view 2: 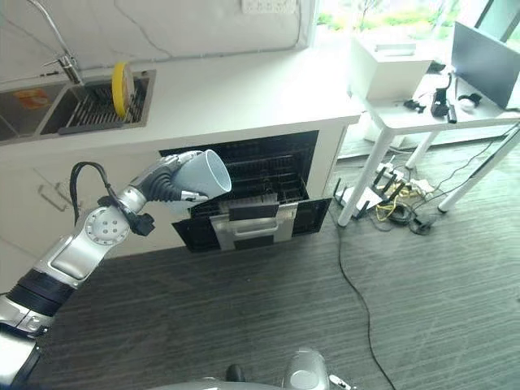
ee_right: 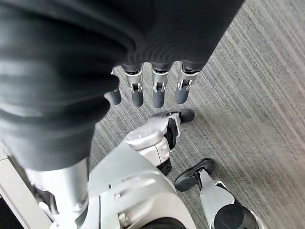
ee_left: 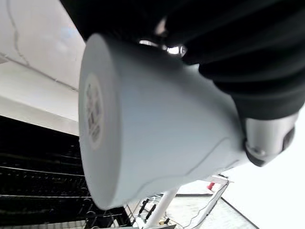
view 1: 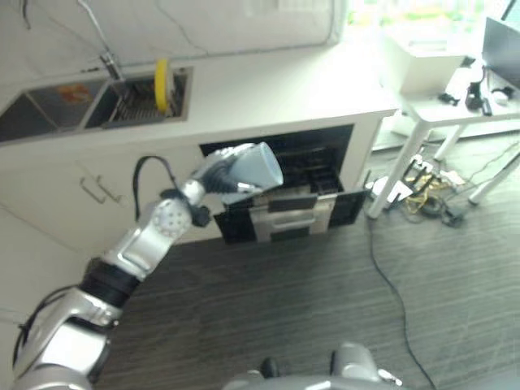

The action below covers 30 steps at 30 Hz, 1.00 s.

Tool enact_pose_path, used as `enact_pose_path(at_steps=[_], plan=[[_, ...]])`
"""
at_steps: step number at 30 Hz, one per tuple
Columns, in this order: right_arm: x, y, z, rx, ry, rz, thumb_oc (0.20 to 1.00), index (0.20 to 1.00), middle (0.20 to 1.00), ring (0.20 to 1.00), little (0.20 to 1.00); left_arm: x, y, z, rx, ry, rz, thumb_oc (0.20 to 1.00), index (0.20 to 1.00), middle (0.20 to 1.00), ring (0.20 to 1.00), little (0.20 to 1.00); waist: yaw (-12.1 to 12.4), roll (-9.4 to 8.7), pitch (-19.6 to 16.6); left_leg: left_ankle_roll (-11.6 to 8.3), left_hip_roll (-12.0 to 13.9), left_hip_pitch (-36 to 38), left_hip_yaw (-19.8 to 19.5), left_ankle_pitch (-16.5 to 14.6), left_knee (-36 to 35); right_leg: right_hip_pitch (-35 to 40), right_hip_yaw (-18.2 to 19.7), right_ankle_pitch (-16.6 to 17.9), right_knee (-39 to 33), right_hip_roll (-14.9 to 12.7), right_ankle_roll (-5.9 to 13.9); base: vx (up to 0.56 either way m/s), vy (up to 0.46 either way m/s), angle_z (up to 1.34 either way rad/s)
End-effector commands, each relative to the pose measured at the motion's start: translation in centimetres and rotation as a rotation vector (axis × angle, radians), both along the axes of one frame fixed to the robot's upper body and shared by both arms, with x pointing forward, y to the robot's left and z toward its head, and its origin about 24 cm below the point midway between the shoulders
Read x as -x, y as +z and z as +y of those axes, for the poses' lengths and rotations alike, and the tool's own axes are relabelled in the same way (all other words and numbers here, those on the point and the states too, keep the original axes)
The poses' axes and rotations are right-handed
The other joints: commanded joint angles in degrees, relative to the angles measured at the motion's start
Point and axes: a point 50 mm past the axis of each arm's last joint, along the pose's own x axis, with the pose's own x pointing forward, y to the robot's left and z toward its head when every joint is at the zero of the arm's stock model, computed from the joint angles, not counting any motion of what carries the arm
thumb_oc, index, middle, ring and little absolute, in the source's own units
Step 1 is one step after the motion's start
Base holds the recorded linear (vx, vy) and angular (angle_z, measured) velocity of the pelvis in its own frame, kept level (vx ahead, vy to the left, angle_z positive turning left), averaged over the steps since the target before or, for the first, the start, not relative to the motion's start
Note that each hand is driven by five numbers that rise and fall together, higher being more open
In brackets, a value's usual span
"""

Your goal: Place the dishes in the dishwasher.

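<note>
Grey striped carpet floor before white counter, open dishwasher.

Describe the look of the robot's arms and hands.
The left arm is silver-grey with a round perforated joint disc, a black band near the shoulder and a black cable looping above the wrist. Each robot hand, left and right, has a dark ribbed cover; the right shows silver fingers with dark tips.

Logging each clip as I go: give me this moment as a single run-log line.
left hand: shut on pale cup, held before open dishwasher | right hand: open, idle above floor | yellow dish: in sink rack
</note>
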Motion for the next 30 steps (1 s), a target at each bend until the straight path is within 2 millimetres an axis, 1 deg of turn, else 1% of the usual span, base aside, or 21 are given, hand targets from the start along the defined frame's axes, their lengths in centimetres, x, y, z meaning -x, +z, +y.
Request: enact_pose_path(at_steps=[1, 3, 5, 7, 9, 10, 11, 12, 13, 14, 15, 16, 17, 18, 19, 21, 22, 23, 25, 29, 30], plan=[[0.7, 0.0, -0.5, 0.024, -0.004, 0.029, 1.0, 1.0, 1.0, 1.0, 1.0, -0.2, 4.1, -0.3, 0.036, -0.017, -0.159, 0.2, 0.2, 0.2, 0.2, 0.2, -1.6, 0.5, -0.6, -3.36, -0.6, -2.0, -1.0, -6.2, 4.6, 4.3, 0.7, 7.3, -15.4, 0.3, 1.75, 0.28, -0.19, 0.37], [0.7, 0.1, -0.7, 0.021, -0.005, 0.035, 1.0, 1.0, 1.0, 1.0, 1.0, -0.1, 4.3, 0.1, 0.03, -0.028, -0.147, 0.2, 0.2, 0.2, 0.2, 0.2, -2.2, 0.29, -0.9, -3.4, -0.9, 0.0, -1.3, -8.2, 3.8, 2.8, 3.6, 12.1, -20.0, -1.1, 3.85, 0.33, -0.248, 0.49], [0.7, 0.0, -0.5, 0.013, 0.003, 0.04, 1.0, 1.0, 1.0, 1.0, 1.0, -0.1, 4.3, 0.4, 0.026, -0.024, -0.145, 0.2, 0.2, 0.2, 0.2, 0.2, -2.2, 0.2, -1.1, -3.35, -0.7, 0.4, -0.8, -8.7, 4.1, 2.7, 3.5, 12.2, -20.4, -0.9, 4.17, 0.23, -0.222, 0.48], [0.9, -0.1, -0.5, 0.012, 0.007, 0.048, 1.0, 1.0, 1.0, 1.0, 1.0, 0.0, 4.3, 0.4, 0.03, -0.021, -0.143, 0.2, 0.2, 0.2, 0.2, 0.2, -2.3, 0.1, -1.5, -3.32, -0.5, 0.4, -0.5, -9.3, 5.1, 3.3, 3.1, 11.3, -20.5, -0.5, 3.94, 0.22, -0.261, 0.41], [1.2, -0.1, -0.5, 0.018, -0.009, 0.06, 1.0, 1.0, 1.0, 1.0, 1.0, 0.0, 4.1, 0.4, 0.045, -0.021, -0.133, 0.2, 0.2, 0.2, 0.2, 0.2, -2.3, -0.01, -2.4, -3.4, 0.0, 0.1, -0.1, -10.3, 7.9, 4.4, 3.4, 9.5, -20.1, 0.8, 2.75, 0.28, -0.379, 0.36], [1.1, 0.0, -0.8, 0.026, -0.009, 0.06, 1.0, 1.0, 1.0, 1.0, 1.0, 0.1, 3.9, 0.3, 0.05, -0.017, -0.13, 0.2, 0.2, 0.2, 0.2, 0.2, -2.4, 0.0, -2.9, -3.86, 0.5, -0.3, 0.3, -11.3, 11.0, 5.4, 3.1, 7.7, -19.5, 1.9, 1.36, 0.28, -0.405, 0.32], [0.9, 0.1, -1.2, 0.035, 0.004, 0.06, 1.0, 1.0, 1.0, 1.0, 1.0, 0.3, 3.6, 0.3, 0.06, -0.006, -0.134, 0.2, 0.2, 0.2, 0.2, 0.2, -2.4, -0.3, -3.1, -4.56, 1.2, -2.2, 1.4, -11.9, 18.0, 6.6, 2.4, 6.1, -19.1, 2.6, -0.48, 0.29, -0.475, 0.2], [0.7, 0.4, -1.8, 0.052, 0.019, 0.062, 1.0, 1.0, 1.0, 1.0, 1.0, 0.4, 3.8, 0.5, 0.09, 0.004, -0.142, 0.2, 0.2, 0.2, 0.2, 0.2, -1.7, -0.48, -2.3, -6.64, 3.5, -7.9, 1.5, -7.1, 28.5, 8.7, 1.3, 4.4, -19.3, 3.7, -3.24, 0.21, -0.334, 0.31], [0.7, 0.6, -2.5, 0.078, 0.017, 0.05, 1.0, 1.0, 1.0, 1.0, 1.0, 0.5, 3.9, 0.5, 0.107, 0.005, -0.148, 0.2, 0.2, 0.2, 0.2, 0.2, -1.4, -0.2, -1.7, -7.57, 6.2, -10.2, 2.3, -4.8, 28.6, 10.0, 0.4, 3.5, -19.5, 4.2, -3.98, 0.16, -0.081, 0.35], [0.1, 1.0, -3.3, 0.101, 0.002, 0.017, 1.0, 1.0, 1.0, 1.0, 1.0, 0.7, 3.8, 0.4, 0.115, -0.006, -0.156, 0.2, 0.2, 0.2, 0.2, 0.2, -1.4, 0.46, -1.4, -8.18, 8.5, -9.8, 3.0, -3.6, 23.2, 10.7, -0.2, 2.9, -19.7, 4.1, -3.81, 0.11, 0.14, 0.4], [0.0, 1.1, -3.5, 0.109, 0.005, 0.011, 1.0, 1.0, 1.0, 1.0, 1.0, 0.8, 3.8, 0.5, 0.116, -0.007, -0.157, 0.2, 0.2, 0.2, 0.2, 0.2, -1.4, 0.82, -1.2, -8.66, 9.3, -9.2, 2.9, -2.2, 19.9, 11.1, -0.3, 2.8, -20.0, 4.1, -3.74, 0.18, 0.278, 0.17], [-0.1, 1.2, -3.9, 0.124, 0.0, 0.002, 1.0, 1.0, 1.0, 1.0, 1.0, 1.0, 3.8, 0.7, 0.113, -0.01, -0.157, 0.2, 0.2, 0.2, 0.2, 0.2, -1.2, 1.71, -0.9, -10.35, 11.9, -8.9, 1.0, 2.0, 14.0, 12.1, 0.2, 2.5, -20.7, 4.0, -3.4, 0.26, 0.362, -0.18], [0.1, 1.5, -4.6, 0.132, -0.024, 0.001, 1.0, 1.0, 1.0, 1.0, 1.0, 1.3, 3.6, 0.8, 0.12, -0.024, -0.16, 0.2, 0.2, 0.2, 0.2, 0.2, -1.3, 1.97, -0.9, -11.0, 12.8, -7.5, -0.2, 2.2, 9.7, 13.2, 0.3, 2.6, -21.9, 2.9, -2.72, 0.32, 0.415, -0.46], [0.5, 1.4, -4.6, 0.138, -0.045, 0.008, 1.0, 1.0, 1.0, 1.0, 1.0, 1.3, 3.7, 0.8, 0.12, -0.033, -0.155, 0.2, 0.2, 0.2, 0.2, 0.2, -1.5, 2.18, -1.2, -11.19, 12.5, -5.8, 0.7, 1.3, 7.2, 13.6, -0.5, 3.1, -22.4, 1.8, -1.95, 0.32, 0.421, -0.91], [1.1, 1.3, -4.6, 0.143, -0.074, 0.017, 1.0, 1.0, 1.0, 1.0, 1.0, 1.2, 3.8, 0.6, 0.112, -0.043, -0.152, 0.2, 0.2, 0.2, 0.2, 0.2, -1.9, 2.59, -1.8, -11.5, 12.3, -4.4, 1.9, 1.4, 5.3, 13.6, -1.2, 3.7, -22.5, 0.4, -1.07, 0.29, 0.347, -0.96], [1.9, 1.1, -4.3, 0.137, -0.078, 0.036, 1.0, 1.0, 1.0, 1.0, 1.0, 1.1, 3.9, 0.6, 0.095, -0.04, -0.148, 0.2, 0.2, 0.2, 0.2, 0.2, -2.3, 3.06, -2.3, -11.37, 11.1, -2.9, 1.7, 1.1, 3.1, 13.2, -1.1, 4.5, -22.4, -1.0, 0.28, 0.24, 0.255, -0.57], [2.3, 0.8, -3.6, 0.13, -0.055, 0.051, 1.0, 1.0, 1.0, 1.0, 1.0, 0.9, 3.8, 0.6, 0.084, -0.034, -0.144, 0.2, 0.2, 0.2, 0.2, 0.2, -2.4, 3.08, -2.5, -10.81, 10.0, -2.0, 1.4, 0.5, 2.1, 12.9, -0.8, 5.1, -22.4, -1.9, 1.42, 0.14, 0.121, -0.1], [2.4, 0.8, -3.5, 0.129, -0.052, 0.053, 1.0, 1.0, 1.0, 1.0, 1.0, 0.8, 3.8, 0.6, 0.083, -0.033, -0.143, 0.2, 0.2, 0.2, 0.2, 0.2, -2.4, 3.03, -2.5, -10.69, 9.8, -1.9, 1.5, 0.4, 1.9, 12.8, -0.8, 5.2, -22.4, -2.0, 1.61, 0.14, 0.106, 0.03], [2.5, 0.4, -2.6, 0.121, -0.05, 0.052, 1.0, 1.0, 1.0, 1.0, 1.0, 0.5, 3.8, 0.4, 0.066, -0.019, -0.142, 0.2, 0.2, 0.2, 0.2, 0.2, -2.5, 2.68, -2.7, -9.66, 8.8, -1.5, 2.2, -0.6, 1.4, 12.4, -0.7, 6.1, -22.8, -3.0, 2.93, 0.07, 0.038, 0.33], [2.2, 0.4, -2.3, 0.149, -0.13, 0.022, 1.0, 1.0, 1.0, 1.0, 1.0, 0.1, 3.9, 0.3, 0.057, -0.008, -0.141, 0.2, 0.2, 0.2, 0.2, 0.2, -2.6, 2.08, -2.9, -8.78, 8.3, -1.5, 3.4, -1.2, 0.9, 12.5, -0.7, 6.9, -24.0, -3.3, 3.52, 0.02, -0.026, 0.29], [2.0, 0.6, -3.0, 0.18, -0.225, -0.013, 1.0, 1.0, 1.0, 1.0, 1.0, 0.1, 3.9, 0.3, 0.055, -0.004, -0.139, 0.2, 0.2, 0.2, 0.2, 0.2, -2.5, 1.78, -3.1, -8.61, 8.3, -1.5, 3.7, -1.3, 0.9, 12.6, -0.7, 7.2, -24.6, -3.2, 3.6, 0.01, -0.059, 0.23]])
